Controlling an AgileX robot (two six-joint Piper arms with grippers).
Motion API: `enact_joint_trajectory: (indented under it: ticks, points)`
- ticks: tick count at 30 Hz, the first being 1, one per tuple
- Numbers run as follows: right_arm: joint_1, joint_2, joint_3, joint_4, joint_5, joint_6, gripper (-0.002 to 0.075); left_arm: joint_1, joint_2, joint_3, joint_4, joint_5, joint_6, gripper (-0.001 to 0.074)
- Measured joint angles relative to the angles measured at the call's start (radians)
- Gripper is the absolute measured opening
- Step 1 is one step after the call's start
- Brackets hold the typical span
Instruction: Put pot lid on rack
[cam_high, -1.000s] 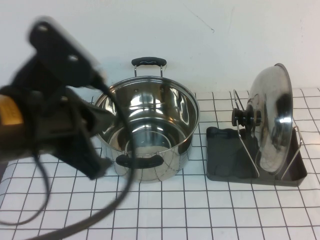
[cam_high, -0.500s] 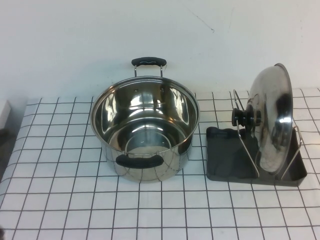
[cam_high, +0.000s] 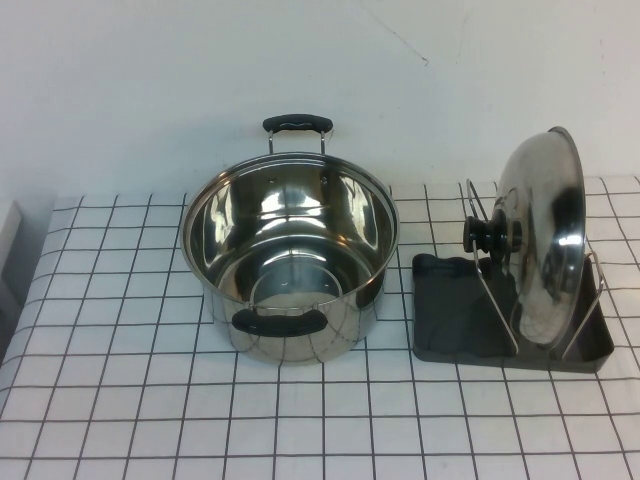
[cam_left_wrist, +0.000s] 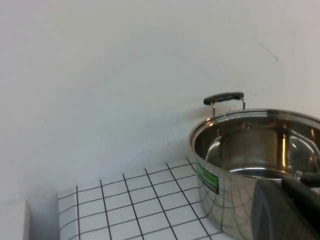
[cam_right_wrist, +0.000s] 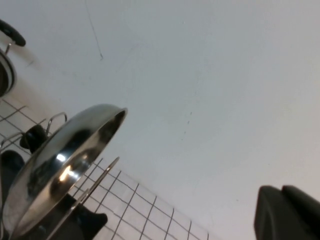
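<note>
Two main items stand on the worktop (cam_high: 120, 400), a white surface ruled with a thin black grid.

Item, 9 o'clock side of centre: pot (cam_high: 290, 255), deep, polished steel, open-topped, mirror-bright inside. One black handle faces the near edge, the other stands at 12 o'clock against the white wall. A green label shows on its outer wall in the left wrist view (cam_left_wrist: 207, 179).

Item, 3 o'clock of the pot, apart from it: rack (cam_high: 455, 320), a dark grey rectangular plastic tray with raised edges, bearing thin silver wire hoops that stand upright.

Item, held in the rack: pot lid (cam_high: 545, 235), round, shallow-domed, shiny stainless steel. It stands on edge between the wire hoops, tilted slightly, its lower rim down in the tray at the 3 o'clock side. The black round knob at its centre points toward 9 o'clock, at the pot. In the right wrist view the pot lid (cam_right_wrist: 65, 167) shows as a bright slanted disc with wire on both sides.

Left tool (cam_left_wrist: 290, 210): only a dark edge of it shows in its own wrist view, beside the pot; it is closed. Outside the high view.

Right tool (cam_right_wrist: 287, 212): only a dark corner shows in its own wrist view, well apart from the pot lid; it is closed. Outside the high view.
</note>
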Motion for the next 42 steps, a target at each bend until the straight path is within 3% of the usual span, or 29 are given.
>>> enact_joint_trajectory:
  ticks: [12,23,34,38,42]
  points:
    - [0.000,-0.151,0.254,0.043,-0.008,-0.056,-0.0001,0.000,-0.036,0.064,0.051,-0.060,-0.011,-0.0001]
    - [0.000,-0.153,0.284,0.045,0.147,-0.056,-0.0001,0.000,-0.036,0.068,0.054,-0.060,-0.015,-0.0001]
    - [0.000,-0.153,0.284,0.045,0.178,-0.056,-0.0001,0.002,-0.036,0.068,0.066,-0.023,-0.024,-0.0001]
    - [0.000,-0.153,0.284,0.045,0.178,-0.056,-0.0001,0.060,-0.036,0.068,-0.084,0.031,-0.003,-0.0001]
    - [0.000,-0.153,0.284,0.045,0.178,-0.056,-0.0001,0.203,-0.036,0.070,-0.249,0.047,0.155,-0.0001]
